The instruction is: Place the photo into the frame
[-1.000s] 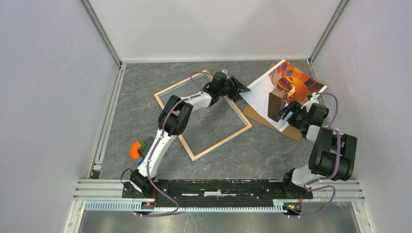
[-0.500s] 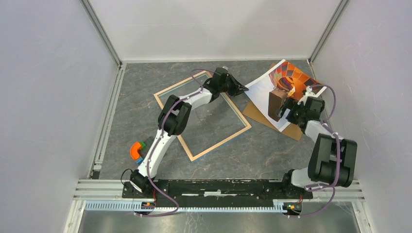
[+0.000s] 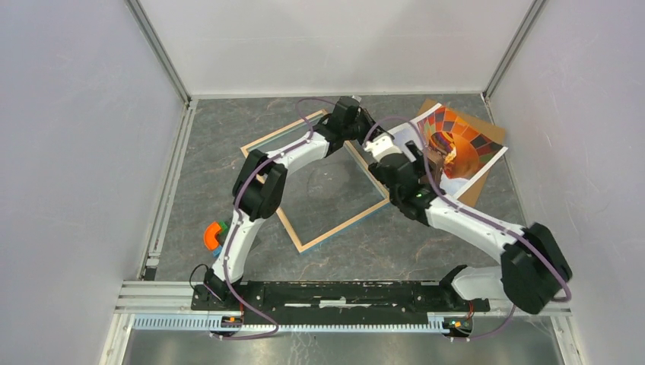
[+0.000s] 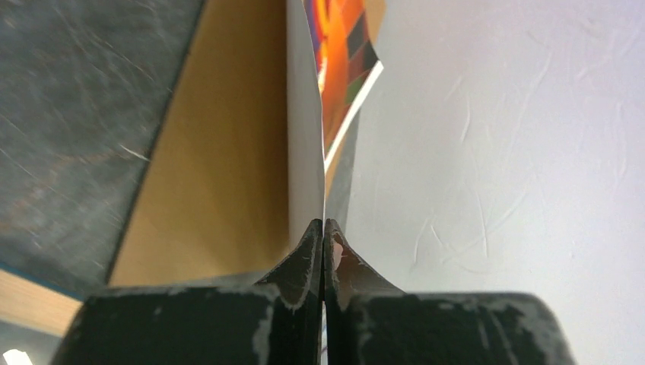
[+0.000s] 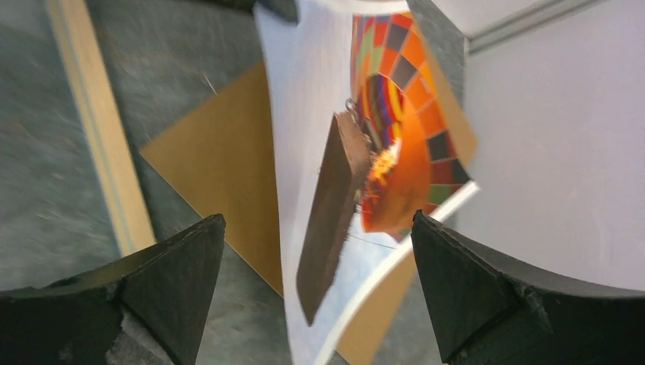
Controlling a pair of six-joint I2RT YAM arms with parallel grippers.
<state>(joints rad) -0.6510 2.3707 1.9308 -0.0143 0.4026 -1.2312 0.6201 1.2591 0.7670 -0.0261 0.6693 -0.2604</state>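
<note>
The photo (image 3: 459,143), an orange hot-air balloon print, lies curled at the back right on a brown cardboard board (image 3: 473,193). My left gripper (image 3: 368,128) is shut on the photo's left edge. In the left wrist view the jaws (image 4: 324,232) pinch the white sheet (image 4: 306,137), which stands edge-on ahead. The right gripper (image 3: 417,156) is open just short of the photo. Its fingers (image 5: 179,277) stand wide apart with the print (image 5: 395,114) ahead and nothing between them (image 5: 319,262). The frame (image 3: 335,228) lies flat mid-table, light wood side up.
An orange, green and blue object (image 3: 215,234) sits beside the left arm's lower link. White walls close in the back and both sides, and the right wall (image 5: 563,152) is close to the photo. The frame's wooden rail (image 5: 99,129) runs left of the right gripper.
The left gripper reached the photo's left edge and shut on it. The right arm swung left towards the middle, its jaws opening wider. The photo shifted slightly to the front and curled up.
</note>
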